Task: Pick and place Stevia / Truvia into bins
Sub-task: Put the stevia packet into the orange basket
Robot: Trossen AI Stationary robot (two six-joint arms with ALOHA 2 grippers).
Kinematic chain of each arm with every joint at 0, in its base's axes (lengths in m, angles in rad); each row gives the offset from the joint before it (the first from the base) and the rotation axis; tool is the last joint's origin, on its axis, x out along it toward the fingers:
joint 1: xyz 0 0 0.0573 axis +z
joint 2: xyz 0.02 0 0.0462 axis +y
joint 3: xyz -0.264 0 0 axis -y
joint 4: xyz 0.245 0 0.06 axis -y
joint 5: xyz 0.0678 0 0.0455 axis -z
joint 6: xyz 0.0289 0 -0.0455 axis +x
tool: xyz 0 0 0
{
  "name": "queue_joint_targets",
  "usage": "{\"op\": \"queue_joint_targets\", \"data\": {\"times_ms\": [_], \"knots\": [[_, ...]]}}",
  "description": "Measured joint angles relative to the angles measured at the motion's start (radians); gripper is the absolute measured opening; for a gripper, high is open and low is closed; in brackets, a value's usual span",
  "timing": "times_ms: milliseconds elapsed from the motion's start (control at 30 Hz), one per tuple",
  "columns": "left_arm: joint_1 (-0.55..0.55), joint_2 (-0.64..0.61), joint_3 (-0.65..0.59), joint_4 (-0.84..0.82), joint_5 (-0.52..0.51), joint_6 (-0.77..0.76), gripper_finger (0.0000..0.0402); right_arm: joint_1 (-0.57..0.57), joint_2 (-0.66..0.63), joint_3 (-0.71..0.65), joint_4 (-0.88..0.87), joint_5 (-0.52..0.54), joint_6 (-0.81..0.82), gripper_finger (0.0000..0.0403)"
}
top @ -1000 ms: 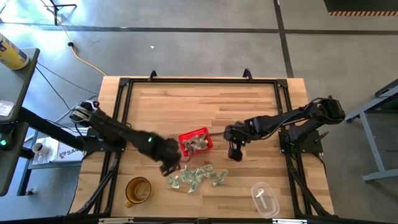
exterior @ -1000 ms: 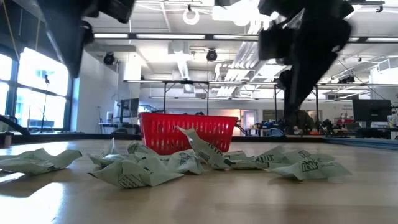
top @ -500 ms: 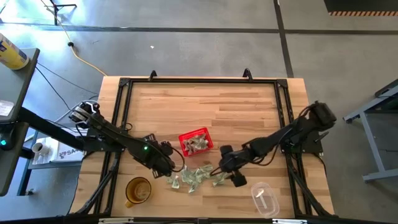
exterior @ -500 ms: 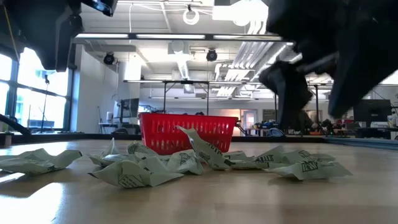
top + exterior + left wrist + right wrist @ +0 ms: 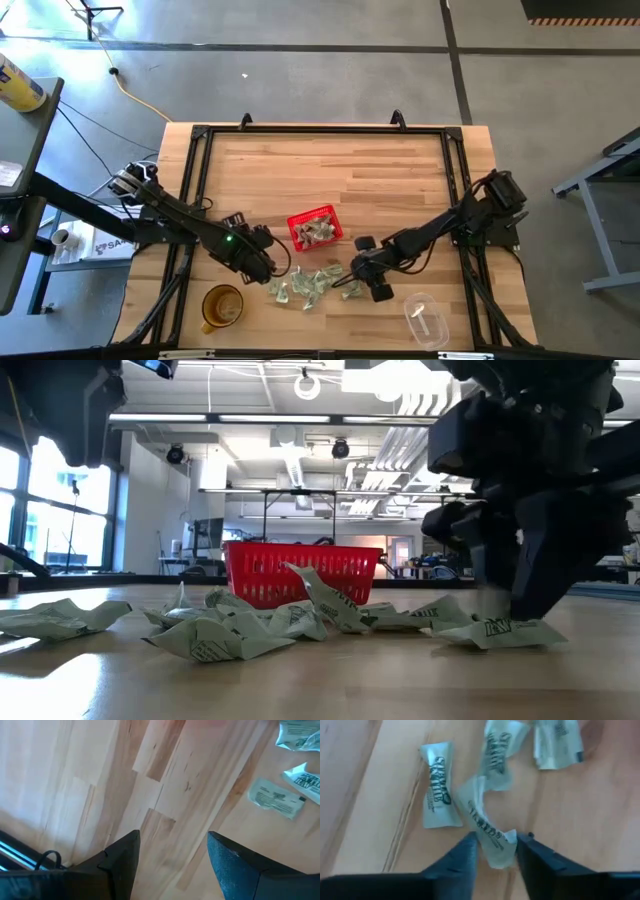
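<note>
Several pale green and white Stevia packets [image 5: 312,282] lie in a loose pile on the wooden table, near its front edge. Just beyond the pile stands the red basket [image 5: 315,227], with a few packets inside it. At the pile's right end my right gripper [image 5: 353,279] is down on the table, closing on one crumpled packet [image 5: 487,827]. Left of the pile, my left gripper [image 5: 262,262] hangs open over bare wood [image 5: 170,810], holding nothing; the nearest packets [image 5: 277,797] lie ahead of it. My right gripper is closing on the end of the crumpled packet nearest to it [image 5: 496,851] with its two fingers [image 5: 467,854]. The fingers come slanting down from the table's right side. The rest of the packet lies curled on the wood beyond the fingertips.
An amber cup [image 5: 222,305] stands near the front edge, left of the pile. A clear plastic cup [image 5: 425,318] lies at the front right. Black frame rails [image 5: 195,180] run along the table's sides. Bare wood stretches behind the basket.
My right gripper has swung from beside the basket's right side toward the table's near edge, come down at the right end of the pile, and begun closing on a packet there. The packets and the basket have stayed where they were.
</note>
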Motion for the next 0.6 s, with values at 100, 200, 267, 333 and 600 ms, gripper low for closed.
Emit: {"op": "queue_joint_targets", "data": {"times_ms": [100, 200, 267, 333, 600], "knots": [[0.002, 0.0, 0.0, 0.019, 0.004, 0.0, 0.0264, -0.002, -0.001, 0.002, -0.012, -0.035, 0.023, 0.0049], [0.002, 0.0, 0.0, 0.052, 0.023, -0.009, 0.0264, -0.029, -0.03, 0.029, -0.099, -0.102, 0.117, 0.0008], [0.002, 0.0, 0.0, 0.07, 0.029, -0.02, 0.0264, -0.047, -0.065, 0.065, -0.15, -0.078, 0.152, 0.0015], [0.002, 0.0, 0.0, 0.085, 0.037, -0.022, 0.0264, -0.065, -0.114, 0.1, -0.225, -0.01, 0.143, 0.0016], [0.002, 0.0, 0.0, 0.135, 0.036, -0.037, 0.026, -0.26, -0.208, 0.217, -0.265, 0.159, 0.039, 0.0006]]}}
